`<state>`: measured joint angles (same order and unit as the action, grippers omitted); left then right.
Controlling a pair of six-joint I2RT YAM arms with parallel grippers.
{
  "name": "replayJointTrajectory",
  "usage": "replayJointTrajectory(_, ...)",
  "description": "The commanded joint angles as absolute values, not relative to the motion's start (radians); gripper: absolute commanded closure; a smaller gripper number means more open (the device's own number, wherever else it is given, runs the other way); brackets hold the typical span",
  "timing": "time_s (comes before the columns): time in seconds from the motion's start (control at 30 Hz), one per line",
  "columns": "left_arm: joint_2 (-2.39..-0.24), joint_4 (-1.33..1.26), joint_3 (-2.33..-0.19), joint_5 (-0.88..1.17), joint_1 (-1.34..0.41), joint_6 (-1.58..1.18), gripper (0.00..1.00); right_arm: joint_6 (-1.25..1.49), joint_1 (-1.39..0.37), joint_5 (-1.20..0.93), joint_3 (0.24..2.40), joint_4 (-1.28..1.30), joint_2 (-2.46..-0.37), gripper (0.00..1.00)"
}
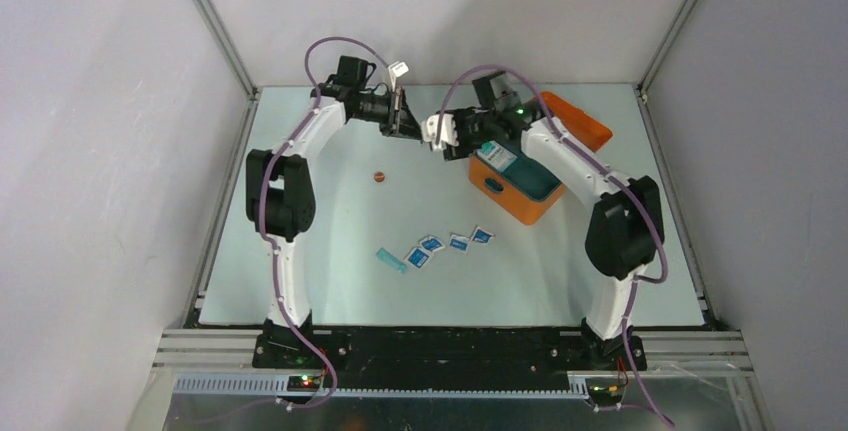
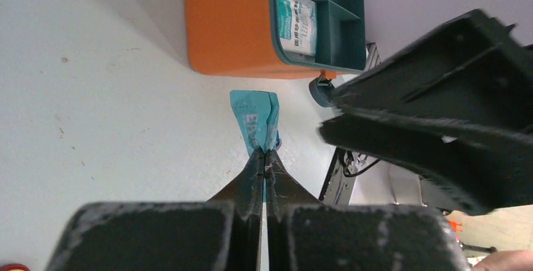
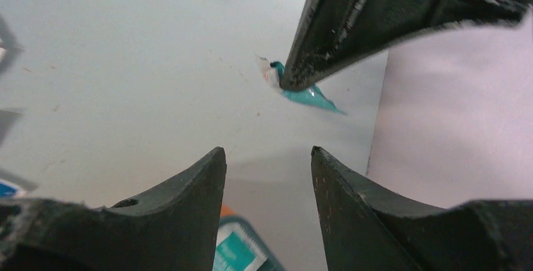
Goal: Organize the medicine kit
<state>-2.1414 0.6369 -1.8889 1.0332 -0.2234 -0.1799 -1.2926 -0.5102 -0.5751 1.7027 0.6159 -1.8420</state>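
Note:
The orange medicine kit [image 1: 500, 196] stands open at the right back, its lid [image 1: 585, 121] swung behind it. Its dark teal tray [image 2: 333, 19] holds a teal-white sachet [image 2: 295, 22]. My left gripper [image 2: 264, 151] is shut on a teal packet [image 2: 256, 117] and holds it above the table just left of the kit. In the top view the left gripper [image 1: 408, 129] faces my right gripper [image 1: 440, 136] closely. My right gripper [image 3: 269, 151] is open and empty, over the kit's left end. From the right wrist view the packet [image 3: 308, 96] hangs from the left fingertips [image 3: 295, 76].
Several small blue-white sachets [image 1: 445, 245] and a teal strip [image 1: 390, 259] lie in a row on the table in front of the kit. A small red round piece [image 1: 379, 177] lies left of the kit. Grey walls close in behind and at both sides.

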Motion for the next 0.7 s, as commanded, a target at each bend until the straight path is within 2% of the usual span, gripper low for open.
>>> replayJointTrajectory(0.0, -2.098, 0.675, -1.888, 1.084, -0.231, -0.137, 1.00, -1.484, -0.540, -0.523, 1.710, 0.472, -1.876, 0.43)
replayJointTrajectory(0.33, -2.093, 0.765, -1.894, 1.052, -0.260, -0.056, 1.00, -1.637, -0.552, -0.547, 1.717, 0.444, -1.932, 0.44)
replayJointTrajectory(0.5, -2.099, 0.787, -1.913, 1.040, -0.258, -0.036, 1.00, -1.723, -0.561, -0.531, 1.763, 0.549, -1.982, 0.48)
replayJointTrajectory(0.67, -2.104, 0.807, -1.932, 1.030, -0.257, -0.021, 1.00, -1.773, -0.567, -0.499, 1.769, 0.534, -2.012, 0.54)
